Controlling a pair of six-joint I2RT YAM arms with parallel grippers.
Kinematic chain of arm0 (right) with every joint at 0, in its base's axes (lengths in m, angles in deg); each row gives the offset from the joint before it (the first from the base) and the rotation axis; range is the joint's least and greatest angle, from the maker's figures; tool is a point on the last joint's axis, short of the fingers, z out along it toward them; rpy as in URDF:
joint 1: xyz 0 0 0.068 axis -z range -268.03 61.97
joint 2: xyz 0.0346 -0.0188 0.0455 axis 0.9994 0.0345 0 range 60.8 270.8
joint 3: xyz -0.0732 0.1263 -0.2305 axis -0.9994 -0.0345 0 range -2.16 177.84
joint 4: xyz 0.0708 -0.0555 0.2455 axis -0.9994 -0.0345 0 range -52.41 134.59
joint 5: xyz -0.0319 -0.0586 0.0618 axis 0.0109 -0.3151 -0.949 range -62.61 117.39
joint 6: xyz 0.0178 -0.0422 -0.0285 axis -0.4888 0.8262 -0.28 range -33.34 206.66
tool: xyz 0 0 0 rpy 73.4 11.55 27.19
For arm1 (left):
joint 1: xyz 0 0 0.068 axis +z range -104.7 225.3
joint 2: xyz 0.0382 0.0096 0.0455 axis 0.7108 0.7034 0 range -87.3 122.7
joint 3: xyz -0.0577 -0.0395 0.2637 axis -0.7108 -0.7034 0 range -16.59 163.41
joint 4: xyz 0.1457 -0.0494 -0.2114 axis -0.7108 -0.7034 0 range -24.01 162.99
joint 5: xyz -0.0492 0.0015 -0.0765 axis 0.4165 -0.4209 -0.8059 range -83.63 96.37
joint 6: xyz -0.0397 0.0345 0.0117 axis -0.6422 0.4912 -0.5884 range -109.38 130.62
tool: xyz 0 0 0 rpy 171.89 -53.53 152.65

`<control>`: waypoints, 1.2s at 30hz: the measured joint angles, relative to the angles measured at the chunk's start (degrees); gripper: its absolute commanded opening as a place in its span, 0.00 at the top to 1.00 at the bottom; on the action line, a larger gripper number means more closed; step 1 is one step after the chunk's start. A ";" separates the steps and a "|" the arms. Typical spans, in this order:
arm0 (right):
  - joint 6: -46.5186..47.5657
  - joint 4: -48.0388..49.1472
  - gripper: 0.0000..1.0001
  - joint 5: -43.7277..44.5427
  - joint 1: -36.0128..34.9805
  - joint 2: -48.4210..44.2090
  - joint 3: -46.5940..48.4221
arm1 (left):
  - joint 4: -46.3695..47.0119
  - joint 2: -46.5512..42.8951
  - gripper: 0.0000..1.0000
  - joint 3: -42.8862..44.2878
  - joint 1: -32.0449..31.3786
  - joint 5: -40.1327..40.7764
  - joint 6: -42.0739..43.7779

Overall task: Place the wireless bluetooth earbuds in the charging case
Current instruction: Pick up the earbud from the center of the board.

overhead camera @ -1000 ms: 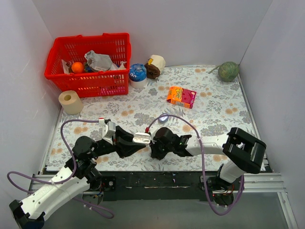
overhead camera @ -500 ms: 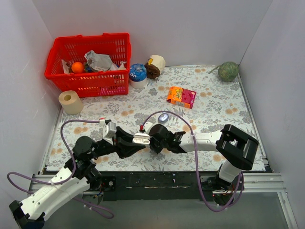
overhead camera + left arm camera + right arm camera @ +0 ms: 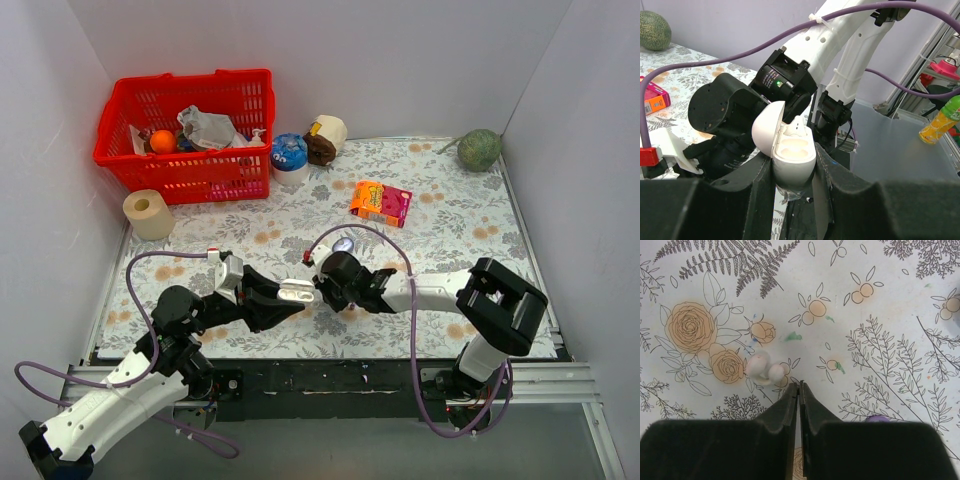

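Left claw (image 3: 792,175) snug around open charging case (image 3: 789,150); right claw (image 3: 799,386) closed, empty; white earbud (image 3: 875,418) in plain view.

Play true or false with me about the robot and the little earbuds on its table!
1. The left fingers hold a white charging case with its lid open. True.
2. Both cups in the case are full. False: only one seated earbud is inside, and the nearer cup is empty.
3. A loose earbud lies on the flowery tablecloth just ahead of the right fingers. True.
4. The right fingers are wide open. False: they are pressed together with nothing between them.
5. The red basket is empty. False: it holds several things.
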 measured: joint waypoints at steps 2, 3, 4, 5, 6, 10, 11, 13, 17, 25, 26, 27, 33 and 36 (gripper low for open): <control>-0.17 0.04 0.94 -0.57 0.31 -0.02 -0.02 | -0.02 -0.07 1.00 0.00 0.00 0.02 -0.04; -0.26 0.28 0.97 -0.79 0.35 -0.09 -0.22 | -0.04 -0.13 1.00 0.00 0.00 0.02 -0.04; -0.44 0.94 0.99 -1.25 0.35 -0.48 -0.92 | -0.02 -0.24 1.00 0.00 0.00 0.02 -0.04; -0.59 1.11 0.99 -1.51 0.37 -0.76 -1.29 | -0.04 -0.37 1.00 0.00 0.00 0.02 -0.04; -1.18 1.77 0.99 -2.45 0.37 -1.36 -2.16 | -0.04 -0.48 1.00 0.00 0.00 0.02 -0.04; -3.10 4.07 0.99 -5.75 0.24 -3.10 -5.03 | -0.04 -0.55 1.00 0.00 0.00 0.02 -0.04; -3.54 4.66 0.99 -6.36 0.20 -3.13 -5.29 | -0.04 -0.57 1.00 0.00 0.00 0.02 -0.04; -4.48 5.33 0.99 -7.10 0.20 -3.13 -5.57 | -0.02 -0.52 1.00 0.00 0.00 0.02 -0.04; -5.60 6.45 0.99 -8.07 0.17 -2.38 -5.46 | -0.02 -0.46 1.00 0.00 0.00 0.00 -0.07; -4.98 7.02 0.99 -7.78 0.09 1.81 -1.36 | -0.37 -0.48 1.00 0.00 0.00 0.02 -0.04; -4.59 7.02 0.99 -7.52 0.09 2.10 -1.01 | -0.48 -0.50 1.00 0.00 0.00 0.02 -0.04; -4.15 6.97 0.99 -7.06 0.07 2.43 -0.63 | -0.55 -0.50 1.00 0.00 0.00 0.02 -0.02; -0.50 6.25 0.94 -3.91 -0.13 3.69 1.27 | -1.14 -0.59 1.00 0.00 0.00 0.04 0.02; 0.57 6.21 0.92 -2.75 0.44 3.69 1.27 | -1.31 -0.59 1.00 0.00 0.00 0.04 0.15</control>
